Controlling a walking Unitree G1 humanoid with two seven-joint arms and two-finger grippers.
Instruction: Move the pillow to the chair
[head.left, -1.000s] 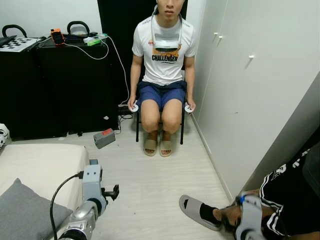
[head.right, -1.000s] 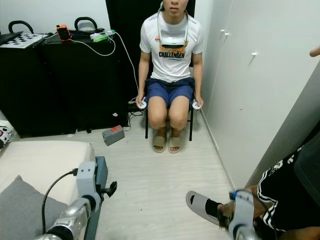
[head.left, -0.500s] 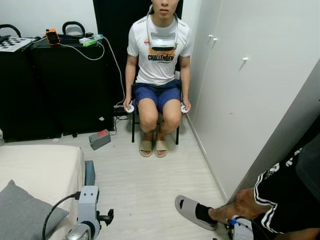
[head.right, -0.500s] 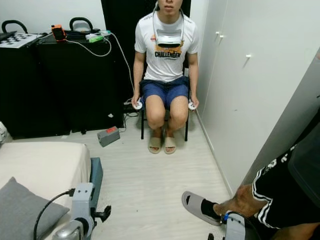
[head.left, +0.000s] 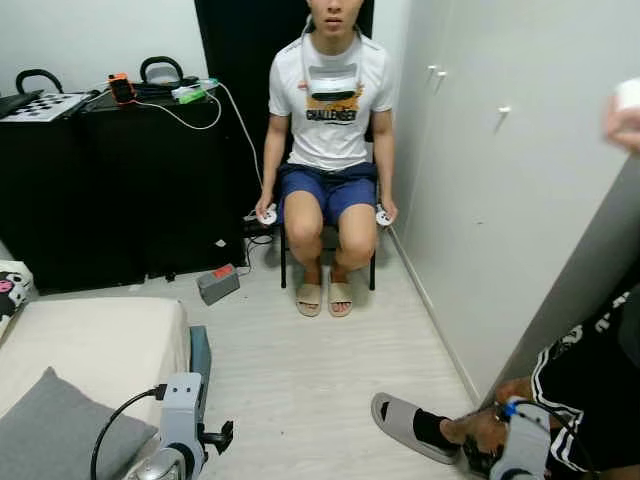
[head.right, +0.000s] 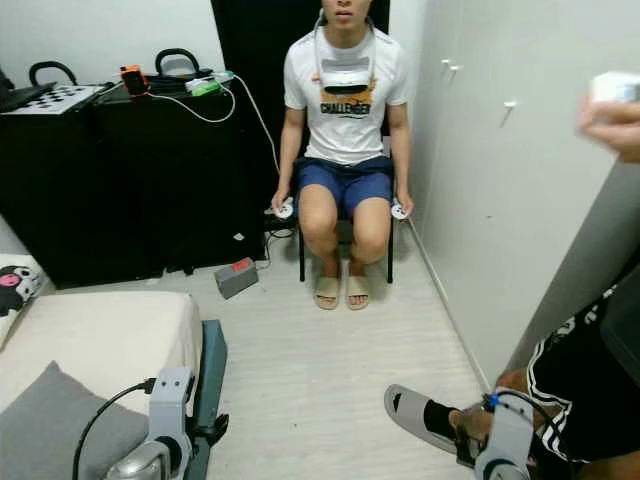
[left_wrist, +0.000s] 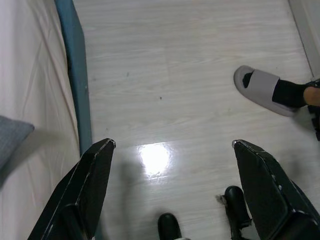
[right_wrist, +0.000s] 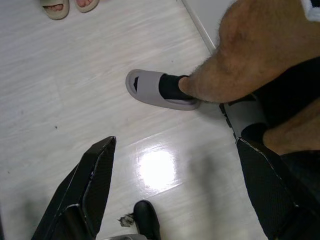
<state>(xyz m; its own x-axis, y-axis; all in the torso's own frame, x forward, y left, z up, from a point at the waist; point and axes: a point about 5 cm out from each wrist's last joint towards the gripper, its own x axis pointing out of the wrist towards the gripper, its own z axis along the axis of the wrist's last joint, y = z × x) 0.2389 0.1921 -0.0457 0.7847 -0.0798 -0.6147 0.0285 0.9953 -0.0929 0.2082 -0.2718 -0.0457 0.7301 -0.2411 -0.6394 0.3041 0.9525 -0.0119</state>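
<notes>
Pillow (head.left: 55, 430) on bed (head.left: 100, 340)

place: home bedroom | evidence: bed (head.left: 90, 345) with pillow (head.left: 50, 430), white wardrobe (head.left: 500, 180), wood-look floor (head.left: 310, 370)

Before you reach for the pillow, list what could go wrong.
1. The black chair is occupied by a seated person, so the grey fabric pillow has no free seat.
2. A second person's grey-sandalled foot lies on the floor beside the open right gripper, a collision risk.
</notes>
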